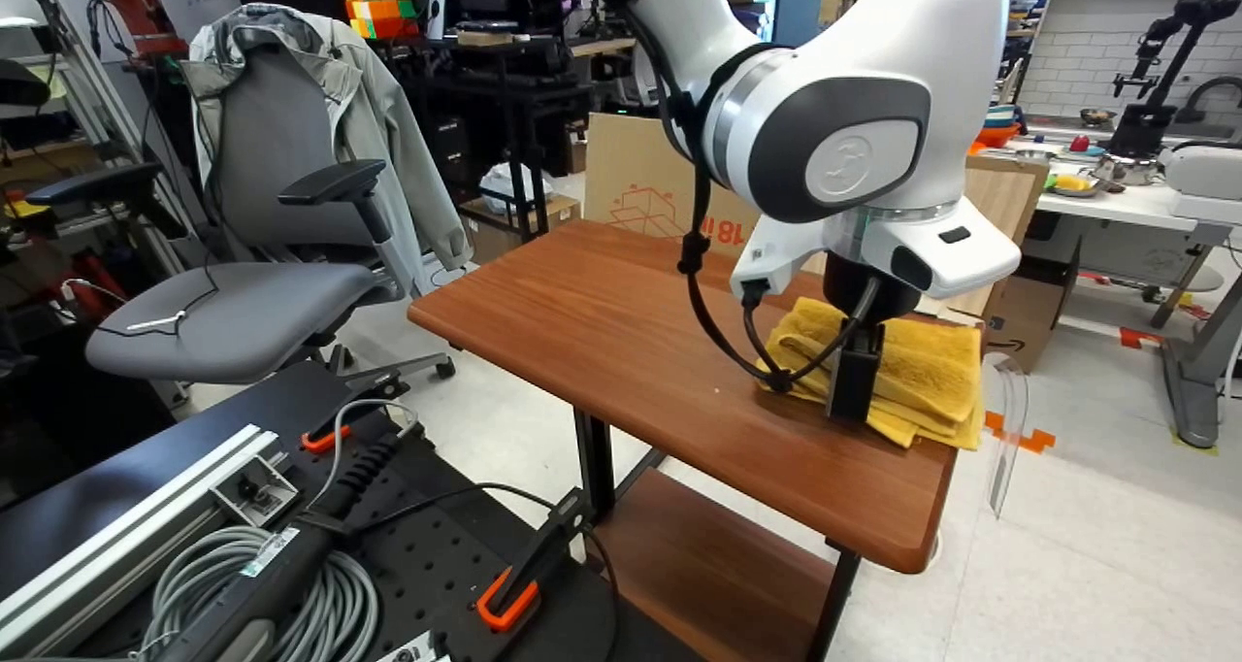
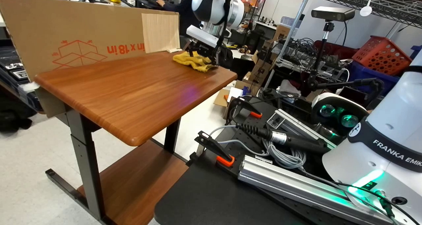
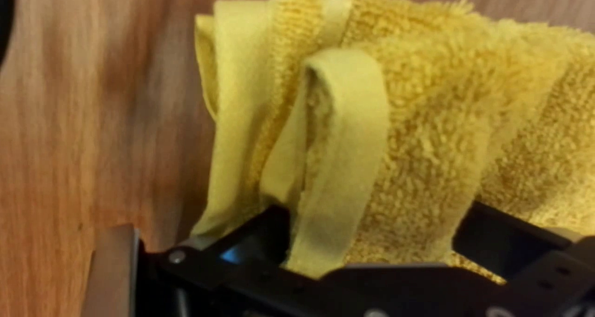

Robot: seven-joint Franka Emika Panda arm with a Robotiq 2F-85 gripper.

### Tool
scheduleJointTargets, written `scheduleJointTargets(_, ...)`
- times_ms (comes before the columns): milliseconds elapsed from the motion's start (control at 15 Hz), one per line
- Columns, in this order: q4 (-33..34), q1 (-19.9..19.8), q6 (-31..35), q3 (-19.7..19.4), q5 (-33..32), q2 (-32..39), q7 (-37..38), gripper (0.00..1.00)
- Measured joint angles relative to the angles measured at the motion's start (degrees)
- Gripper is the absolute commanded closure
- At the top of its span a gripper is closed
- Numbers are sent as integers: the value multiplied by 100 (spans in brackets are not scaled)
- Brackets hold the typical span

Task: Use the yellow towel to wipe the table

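Observation:
The yellow towel [image 1: 927, 366] lies rumpled and partly folded near one corner of the reddish-brown table [image 1: 592, 298]. It also shows on the table [image 2: 125, 86] as a low heap of yellow towel [image 2: 189, 60]. My gripper [image 1: 852, 395] points straight down at the towel. In the wrist view the two black fingers of the gripper [image 3: 374, 210] stand wide apart. A fold of the yellow towel [image 3: 418, 103] bulges up between them and touches both. The fingertips are partly sunk in the cloth, so their ends are hidden.
A cardboard sheet [image 2: 108, 23] stands upright along the table's far edge. A black bench with orange-tipped clamps [image 1: 506, 599] and coiled grey cable [image 1: 340, 584] stands beside the table. A grey chair [image 1: 243, 313] is near one end. The arm's black cable [image 1: 713, 317] hangs by the gripper.

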Motion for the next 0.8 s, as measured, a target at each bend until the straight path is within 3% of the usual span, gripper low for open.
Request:
scheduleJointTargets(200, -225, 191, -269, 33, -53, -139, -95, 0)
scheduleJointTargets(467, -1226, 598, -274, 52, -115, -704, -435, 0)
scheduleJointTargets(800, -1909, 1307, -275, 92, -730, -1097, -441, 0)
